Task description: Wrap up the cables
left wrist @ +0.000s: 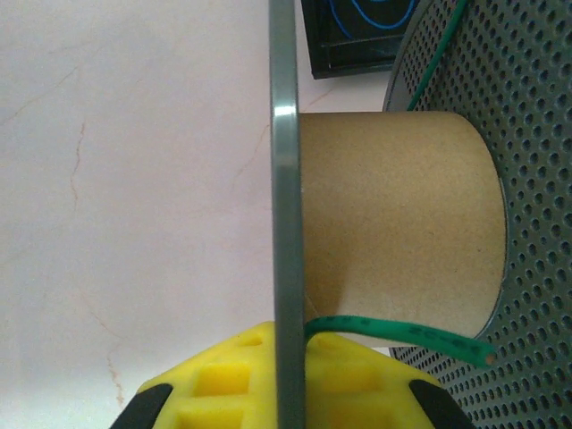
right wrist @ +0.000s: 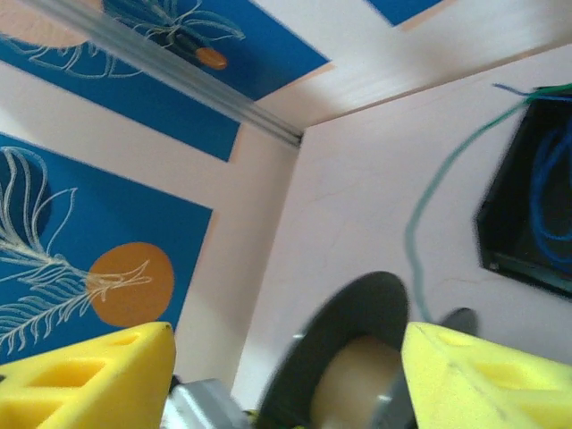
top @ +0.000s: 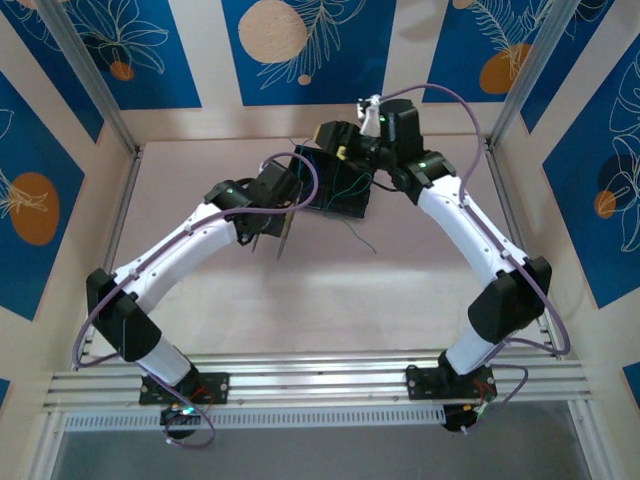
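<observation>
**Left hand (left wrist: pixel 288 382) clamped on spool (left wrist: pixel 393 214), right hand (right wrist: pixel 286 375) apart**

Yellow fingers of the left hand pinch the spool's thin grey flange, cardboard core bare. A green cable (left wrist: pixel 402 332) crosses the core's lower edge, its cut end free, and leads up toward the black tray (left wrist: pixel 357 64) on the surface (left wrist: pixel 134 179), where a blue cable (right wrist: pixel 541 192) lies. The right hand's fingers stand wide, gripping nothing.

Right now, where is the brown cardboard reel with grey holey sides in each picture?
Top external: brown cardboard reel, edge-on, left of centre.
Left wrist: right of centre, close up.
Right wrist: bottom middle, blurred.
Shared landmark: black tray.
</observation>
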Tool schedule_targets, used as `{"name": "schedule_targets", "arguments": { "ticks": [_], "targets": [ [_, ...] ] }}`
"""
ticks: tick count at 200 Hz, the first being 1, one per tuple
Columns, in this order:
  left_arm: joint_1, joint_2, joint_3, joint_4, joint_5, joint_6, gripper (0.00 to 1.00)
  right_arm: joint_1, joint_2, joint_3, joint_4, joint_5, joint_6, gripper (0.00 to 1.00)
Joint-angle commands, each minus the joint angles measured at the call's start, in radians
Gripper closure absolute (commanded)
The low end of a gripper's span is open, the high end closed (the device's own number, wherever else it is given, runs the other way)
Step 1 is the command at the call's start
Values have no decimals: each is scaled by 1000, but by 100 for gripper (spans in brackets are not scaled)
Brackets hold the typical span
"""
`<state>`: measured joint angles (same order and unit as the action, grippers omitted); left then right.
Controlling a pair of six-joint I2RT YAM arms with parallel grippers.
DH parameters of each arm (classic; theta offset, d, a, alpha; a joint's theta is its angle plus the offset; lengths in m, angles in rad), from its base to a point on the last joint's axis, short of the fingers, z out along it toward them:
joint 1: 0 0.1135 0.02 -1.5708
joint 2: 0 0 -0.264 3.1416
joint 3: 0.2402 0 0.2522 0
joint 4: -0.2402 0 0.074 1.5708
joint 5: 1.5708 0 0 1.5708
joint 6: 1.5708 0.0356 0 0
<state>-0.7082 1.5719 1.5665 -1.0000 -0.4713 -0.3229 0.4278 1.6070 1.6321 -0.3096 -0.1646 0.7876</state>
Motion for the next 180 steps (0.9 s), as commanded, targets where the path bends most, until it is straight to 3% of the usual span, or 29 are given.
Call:
{"name": "schedule_targets", "arguments": {
  "ticks": [1,46,88,124,147,180],
  "targets": [
    [10,-91,9,-21,-12,72,100,-68,-57,-54,-20,-45,-261,21],
    [9,-182,9,-34,41,107,100,-135,39,-142,79,-82,-497,14],
    [10,-188,53,-59,69,118,100,-164,203,-95,136,-175,-640,15],
    [13,-176,71,-73,66,136,100,-139,273,-87,141,-112,-868,14],
    [13,-170,85,-79,70,138,100,-149,348,-38,138,-67,-936,21],
    [12,-162,95,-85,71,146,100,-169,441,-10,223,-138,-984,29]
  ]
}}
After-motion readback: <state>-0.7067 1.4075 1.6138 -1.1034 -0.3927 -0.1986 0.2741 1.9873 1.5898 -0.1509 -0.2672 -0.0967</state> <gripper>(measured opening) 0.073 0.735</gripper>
